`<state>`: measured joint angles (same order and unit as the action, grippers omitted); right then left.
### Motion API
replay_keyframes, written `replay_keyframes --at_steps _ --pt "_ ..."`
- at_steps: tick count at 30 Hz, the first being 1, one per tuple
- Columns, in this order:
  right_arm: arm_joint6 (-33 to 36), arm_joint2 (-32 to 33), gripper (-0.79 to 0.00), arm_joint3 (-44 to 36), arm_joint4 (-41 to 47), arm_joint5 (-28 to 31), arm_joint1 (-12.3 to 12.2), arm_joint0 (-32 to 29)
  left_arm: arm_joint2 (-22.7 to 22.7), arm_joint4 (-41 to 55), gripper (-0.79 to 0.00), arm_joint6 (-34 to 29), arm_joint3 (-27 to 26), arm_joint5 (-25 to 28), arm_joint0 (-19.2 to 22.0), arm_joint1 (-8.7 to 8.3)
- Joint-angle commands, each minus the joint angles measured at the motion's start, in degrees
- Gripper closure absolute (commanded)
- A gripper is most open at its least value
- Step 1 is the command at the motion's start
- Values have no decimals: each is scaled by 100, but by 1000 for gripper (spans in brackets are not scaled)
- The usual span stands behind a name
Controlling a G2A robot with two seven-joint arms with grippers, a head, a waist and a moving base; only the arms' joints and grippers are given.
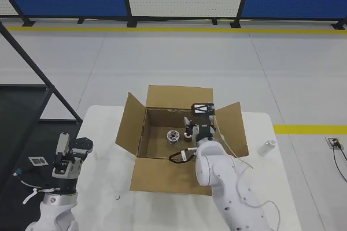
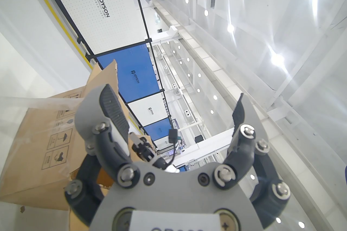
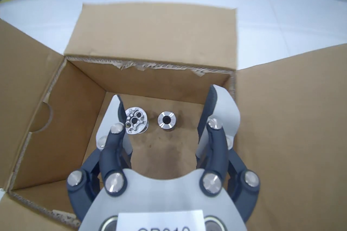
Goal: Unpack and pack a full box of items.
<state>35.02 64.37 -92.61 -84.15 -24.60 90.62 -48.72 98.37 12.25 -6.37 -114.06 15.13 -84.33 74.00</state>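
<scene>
The cardboard box (image 1: 162,176) sits open in the middle of the white table (image 1: 104,173), with all four flaps folded outward. Two metal parts lie on its floor, toward the wall on the far side from the robot. One is a flat round disc (image 3: 135,120) with cut-outs in its face. The other is a short cylinder (image 3: 166,120) with a hole through its middle. They lie just beside each other without touching, the cylinder on the disc's right.

The right gripper (image 3: 166,102) hangs inside the box above these parts, pointing roughly level toward the box's far side. Its fingers are spread wide and hold nothing. In the right wrist view the cylinder shows in the gap between the fingers, while the disc sits right by one fingertip (image 3: 119,107) and is partly hidden behind it.

The left gripper (image 2: 173,96) is near the table's left edge, well apart from the box and turned upward toward the ceiling lights. Its fingers are also wide apart and empty; the box's outer side, printed with handling symbols, shows past one of them.

A small pale bottle (image 1: 266,148) lies near the table's right edge, outside the box — just beyond the right flap.
</scene>
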Motion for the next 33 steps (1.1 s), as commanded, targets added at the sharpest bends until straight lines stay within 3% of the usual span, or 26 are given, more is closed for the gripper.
replay_keyframes --at_steps 1,7,13,26,33 --pt "-136 335 -785 -899 -144 -94 -59 -530 0 0 -785 0 0 0 0 0" --pt "-706 1320 -785 -2149 43 -569 -136 -1508 0 0 -785 0 0 0 0 0" --pt "-1246 2135 -785 -2379 593 -792 -157 -2048 0 0 -785 0 0 0 0 0" --pt "-1284 2842 -785 -355 554 -1023 -212 -1651 0 0 -785 0 0 0 0 0" --pt "-1026 2890 -785 606 617 -748 -244 -1199 0 0 -785 0 0 0 0 0"
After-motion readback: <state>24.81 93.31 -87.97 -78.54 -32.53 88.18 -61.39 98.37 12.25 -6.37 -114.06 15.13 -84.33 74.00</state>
